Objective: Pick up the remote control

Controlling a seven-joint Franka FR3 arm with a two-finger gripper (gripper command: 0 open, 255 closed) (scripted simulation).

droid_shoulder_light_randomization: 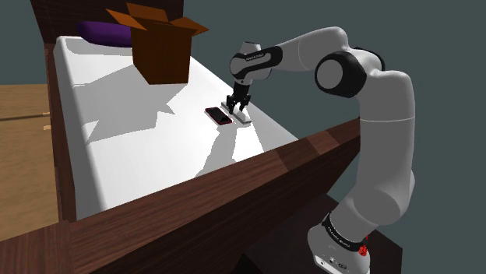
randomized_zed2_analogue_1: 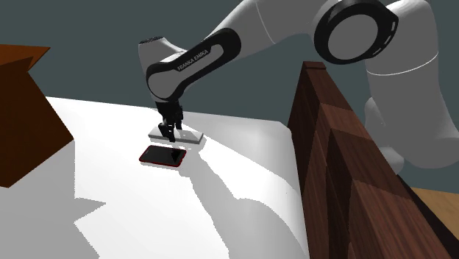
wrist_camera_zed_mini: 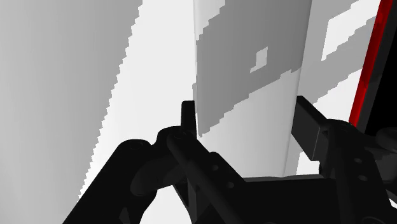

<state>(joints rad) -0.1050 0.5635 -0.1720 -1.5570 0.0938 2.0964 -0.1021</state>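
Remote control (wrist_camera_zed_mini: 245, 121) flat on bed (droid_shoulder_light_randomization: 148, 159), between spread fingers (wrist_camera_zed_mini: 313, 130)

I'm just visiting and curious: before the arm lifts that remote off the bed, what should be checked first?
1. Is the gripper down over the grey remote control: ok.
2. Does the remote lie flat on the white bed: ok.
3. Is the red-edged black phone apart from the remote: ok.
4. Is the cardboard box well away from the gripper: ok.
5. Is there a firm hold on the remote: cannot tell.
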